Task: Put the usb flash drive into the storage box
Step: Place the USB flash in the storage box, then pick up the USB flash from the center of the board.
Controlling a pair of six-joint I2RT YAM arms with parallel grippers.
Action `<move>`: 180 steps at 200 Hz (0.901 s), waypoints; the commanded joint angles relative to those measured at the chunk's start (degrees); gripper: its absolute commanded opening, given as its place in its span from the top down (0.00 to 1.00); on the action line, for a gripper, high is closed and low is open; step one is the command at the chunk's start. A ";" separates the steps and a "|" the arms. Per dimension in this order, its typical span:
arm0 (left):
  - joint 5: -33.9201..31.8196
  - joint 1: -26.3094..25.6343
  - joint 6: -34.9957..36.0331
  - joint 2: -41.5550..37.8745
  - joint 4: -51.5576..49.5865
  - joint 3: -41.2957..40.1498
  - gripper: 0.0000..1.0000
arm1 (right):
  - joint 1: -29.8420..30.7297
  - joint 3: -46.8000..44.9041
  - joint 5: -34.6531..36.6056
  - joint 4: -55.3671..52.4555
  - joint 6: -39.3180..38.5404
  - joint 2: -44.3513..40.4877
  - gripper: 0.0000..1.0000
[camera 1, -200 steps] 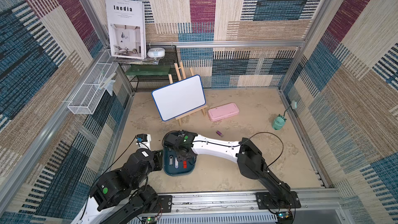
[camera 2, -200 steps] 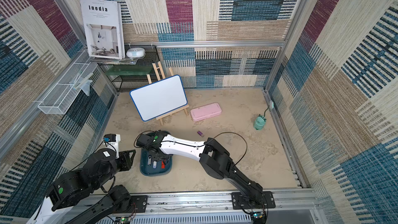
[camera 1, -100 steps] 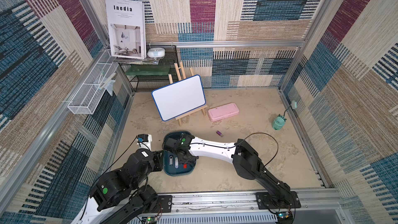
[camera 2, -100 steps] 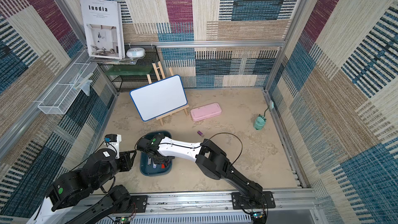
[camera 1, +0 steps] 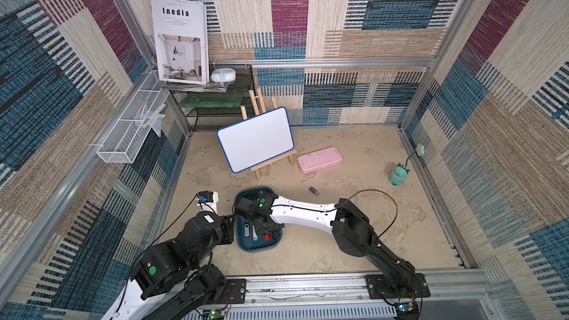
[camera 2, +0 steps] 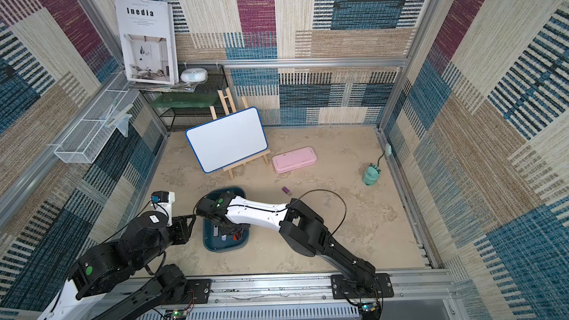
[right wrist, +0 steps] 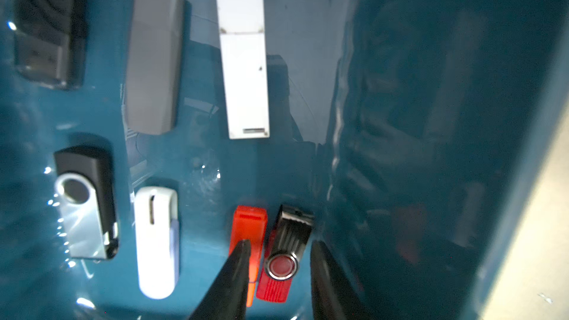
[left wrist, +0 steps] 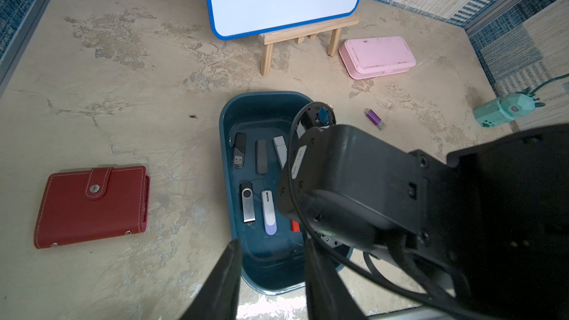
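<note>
1. While the right pincer (right wrist: 280,241) stands open, the red-and-black usb flash drive (right wrist: 278,272) lies between its tips inside the shallow teal plastic storage box (camera 1: 258,246).
2. At the box's rim, the left pincer (left wrist: 271,241) gapes open.

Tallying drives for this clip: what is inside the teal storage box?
Seven flash drives show in the storage box: black, grey, white, black-silver, white-lilac, orange and red-black. The right hand hides part of the orange one.

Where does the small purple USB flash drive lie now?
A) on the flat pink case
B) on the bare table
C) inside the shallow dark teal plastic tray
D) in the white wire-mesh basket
B: the small purple USB flash drive lies on the beige table surface, apart from the dark teal plastic tray.
</note>
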 commanded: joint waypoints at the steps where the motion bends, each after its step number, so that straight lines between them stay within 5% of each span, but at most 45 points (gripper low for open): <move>1: -0.21 0.00 0.37 0.13 0.21 -0.03 0.61 | 0.07 0.07 0.54 0.38 -0.82 -1.96 0.62; 86: -0.08 -0.01 0.04 0.93 0.12 -0.11 0.60 | -3.43 -6.54 10.89 2.31 -2.97 -17.62 0.60; 132: 4.29 0.16 2.37 5.64 2.43 0.24 0.57 | -15.43 -38.06 9.85 22.65 -10.08 -42.46 0.57; 180: 13.27 -0.94 -1.55 22.95 6.95 6.00 0.56 | -33.65 -66.87 8.57 45.11 -20.58 -63.30 0.52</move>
